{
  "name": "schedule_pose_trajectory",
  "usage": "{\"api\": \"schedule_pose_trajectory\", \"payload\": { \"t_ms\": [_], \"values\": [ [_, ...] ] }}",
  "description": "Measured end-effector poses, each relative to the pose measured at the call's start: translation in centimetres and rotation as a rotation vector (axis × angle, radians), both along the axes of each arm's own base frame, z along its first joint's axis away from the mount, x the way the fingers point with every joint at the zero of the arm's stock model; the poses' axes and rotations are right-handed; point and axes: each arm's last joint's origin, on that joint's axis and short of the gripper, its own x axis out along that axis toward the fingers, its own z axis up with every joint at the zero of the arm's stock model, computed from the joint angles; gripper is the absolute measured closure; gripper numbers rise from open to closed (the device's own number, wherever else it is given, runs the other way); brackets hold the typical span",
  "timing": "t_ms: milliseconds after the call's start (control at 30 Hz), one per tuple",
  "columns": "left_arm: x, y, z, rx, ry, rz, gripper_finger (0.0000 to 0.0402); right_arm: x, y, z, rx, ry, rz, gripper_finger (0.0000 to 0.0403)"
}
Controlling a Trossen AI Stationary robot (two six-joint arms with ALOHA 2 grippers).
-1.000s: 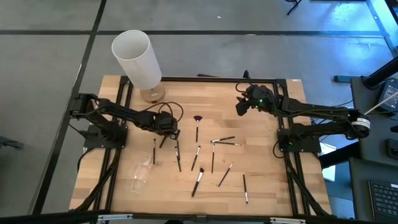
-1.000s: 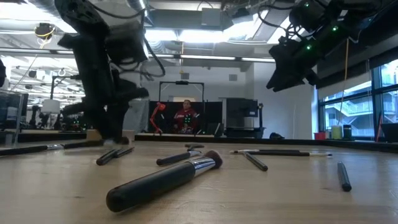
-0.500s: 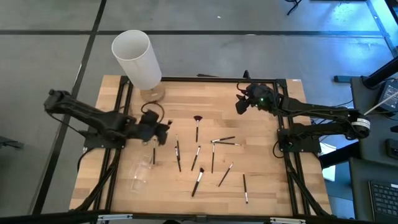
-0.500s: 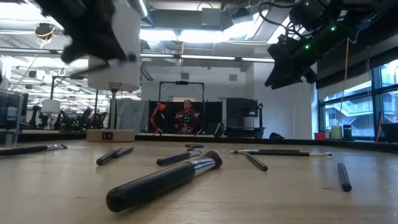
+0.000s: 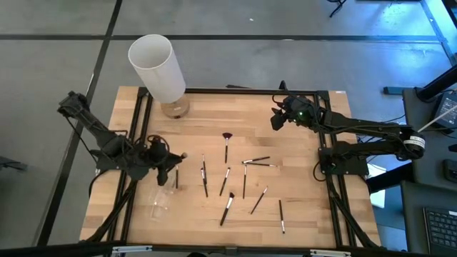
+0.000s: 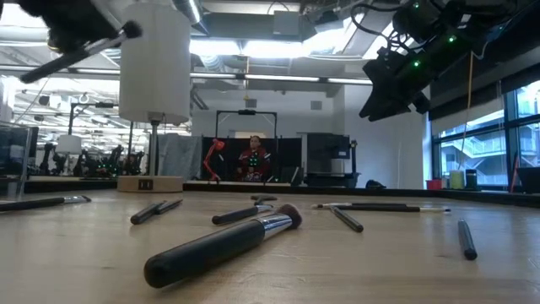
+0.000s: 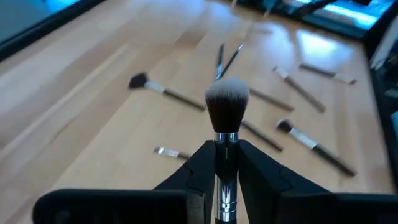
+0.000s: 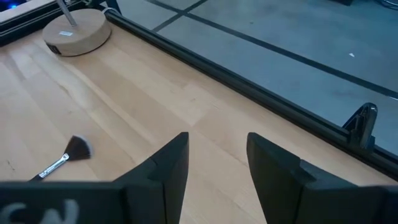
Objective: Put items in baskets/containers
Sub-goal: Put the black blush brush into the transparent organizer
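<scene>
- The worktop is filling the middle of the high view, and most of the job is looking undone: about ten brushes are lying loose across its centre and lower centre, among them the fan brush just above the middle.
- The white cylinder is standing at the upper left of the high view; it is not the target and nothing is going into it.
- The transparent cup is lying faintly visible at the lower left of the worktop, and I cannot tell whether anything is inside it; by my judgement it is holding little or nothing.
- The left hand is hovering just above that cup in the high view, clamping one brush, so a first or early delivery is probably under way.
- The right hand is waiting at the upper right of the worktop, its fingers standing apart with nothing between them.
- The held brush is showing its pale domed bristles only in the left wrist view; the high view is giving just a small pale tip.
- The low view is showing the raised brush at upper left, and the cup is partly showing at the left edge.
</scene>
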Motion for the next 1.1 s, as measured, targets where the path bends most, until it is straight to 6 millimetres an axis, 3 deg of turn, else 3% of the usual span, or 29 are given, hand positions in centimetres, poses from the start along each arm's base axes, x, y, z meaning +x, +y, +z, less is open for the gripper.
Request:
{"api": "schedule_pose_trajectory", "payload": {
  "t_ms": [267, 767, 1100],
  "values": [
    [-1.1, -0.5, -2.9, -0.038, 0.029, 0.047, 0.0346, 0.0, 0.0, -0.1, 0.004, 0.008, 0.000, 0.0241],
    [-1.3, -1.8, -3.7, -0.102, 0.116, -0.038, 0.0335, 0.0, 0.0, -0.1, 0.002, 0.009, 0.001, 0.0241],
    [-0.8, -2.3, -4.9, -0.052, 0.173, -0.018, 0.0340, 0.0, 0.0, 0.0, -0.002, 0.002, 0.002, 0.0241]
  ]
}}
